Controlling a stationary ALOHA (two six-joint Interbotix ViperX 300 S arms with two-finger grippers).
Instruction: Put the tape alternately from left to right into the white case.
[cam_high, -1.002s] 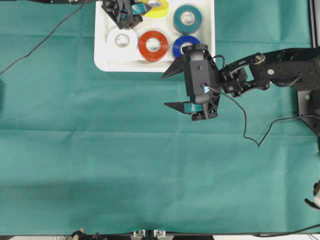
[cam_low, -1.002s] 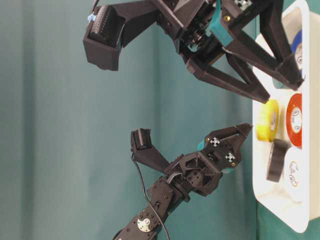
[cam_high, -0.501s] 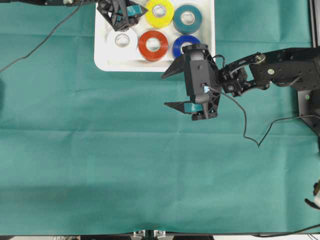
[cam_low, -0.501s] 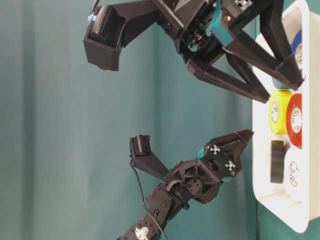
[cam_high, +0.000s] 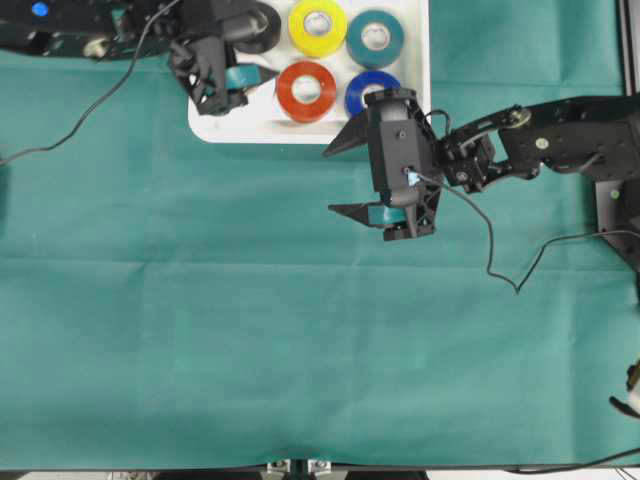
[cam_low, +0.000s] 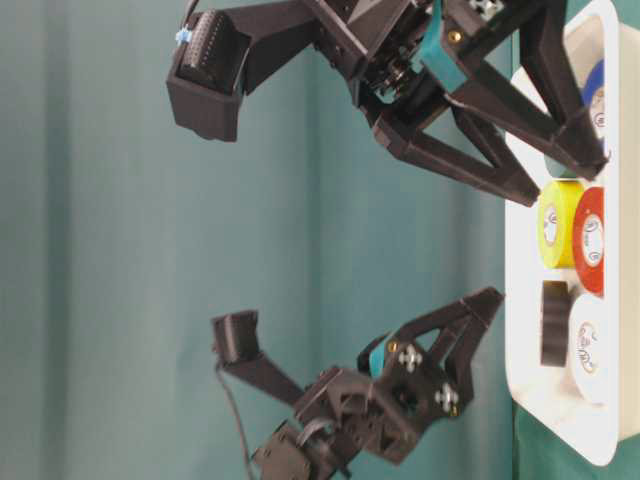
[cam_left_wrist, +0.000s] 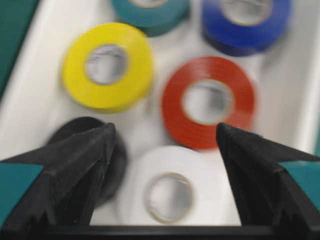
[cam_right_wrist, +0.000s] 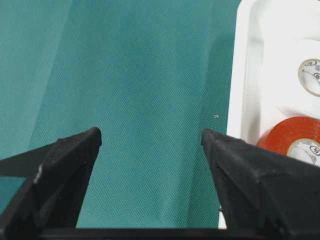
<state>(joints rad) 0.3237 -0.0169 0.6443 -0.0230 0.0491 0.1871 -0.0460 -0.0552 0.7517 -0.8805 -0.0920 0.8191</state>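
The white case (cam_high: 410, 100) lies at the top centre with the tape flat inside it. Yellow (cam_high: 318, 25), teal (cam_high: 375, 38) and black (cam_high: 258, 25) rolls fill the far row; red-orange (cam_high: 306, 90) and blue (cam_high: 368, 92) rolls lie nearer. My left gripper (cam_high: 235, 72) hovers open over the case's left end and covers the white roll (cam_left_wrist: 200, 172), which shows between its fingers with nothing gripped. My right gripper (cam_high: 328, 182) stands open and empty over the cloth just in front of the case rim (cam_right_wrist: 235, 75).
Green cloth (cam_high: 250, 330) covers the whole table. A black cable (cam_high: 490, 250) trails from the right arm onto the cloth. The left arm's cable (cam_high: 70, 95) crosses the top left.
The yellow roll went from tilted at my left gripper to lying flat in the case. The left gripper opened wider and drew back toward the case's near left corner. The right arm stayed still.
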